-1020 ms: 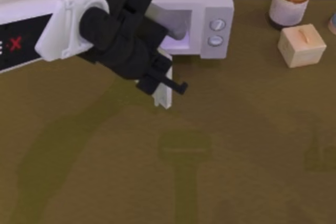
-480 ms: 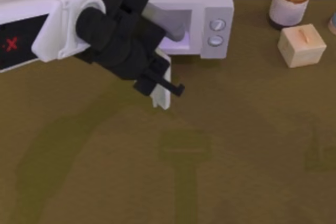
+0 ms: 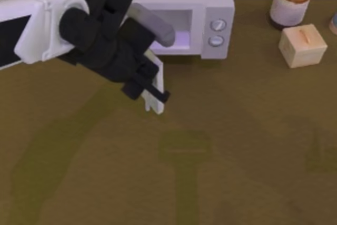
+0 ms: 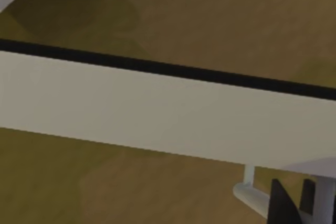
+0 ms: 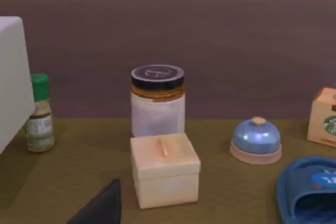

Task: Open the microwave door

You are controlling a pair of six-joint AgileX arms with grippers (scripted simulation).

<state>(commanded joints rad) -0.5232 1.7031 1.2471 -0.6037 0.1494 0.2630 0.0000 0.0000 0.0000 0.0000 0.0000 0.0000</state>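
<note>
Door-swinging is the step in hand. From above, the microwave (image 3: 181,9) sits at the far middle of the surface (image 3: 237,156), its door (image 3: 156,85) swung well out toward the near side and the cavity showing; the left end effector (image 3: 150,92) is narrowed onto the door's free edge, likely on the handle. Next comes a wider arc about the hinge. The left wrist view alone shows the handle (image 4: 252,196) beside two dark fingertips (image 4: 281,205). The right wrist view shows a jar (image 5: 157,100), a cream box (image 5: 165,169) and a bell (image 5: 255,141); the right arm itself is unseen.
</note>
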